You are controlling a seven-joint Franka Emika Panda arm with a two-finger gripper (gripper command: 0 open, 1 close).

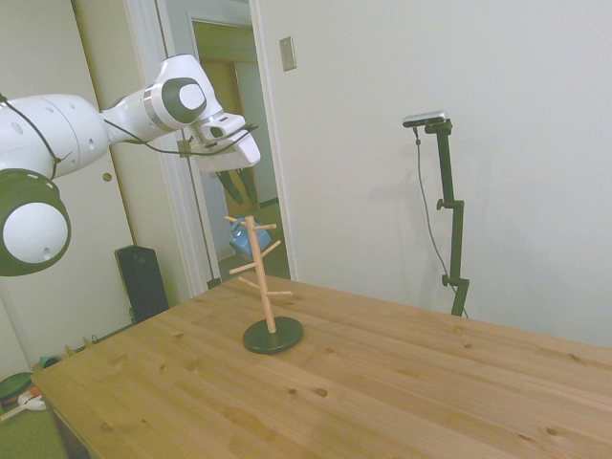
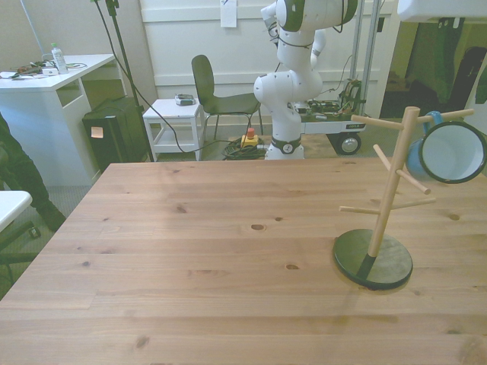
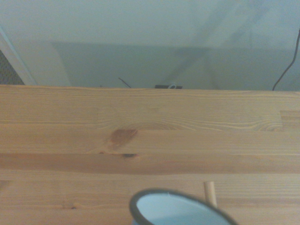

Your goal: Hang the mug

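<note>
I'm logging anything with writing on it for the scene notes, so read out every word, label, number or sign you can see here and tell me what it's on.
No text can be read in any view.
Paper sheet on the back wall: any print is too blurred to read.
Small tag on the black box: too small to read.
Bottle on the white desk: label unreadable.
The mug, peg tree and table: no markings visible.

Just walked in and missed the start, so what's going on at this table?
A white Franka arm is working on hanging the mug. The light-blue mug already hangs from an upper peg of the wooden peg tree on the wooden table. The gripper is above the tree, apart from the mug.
</note>
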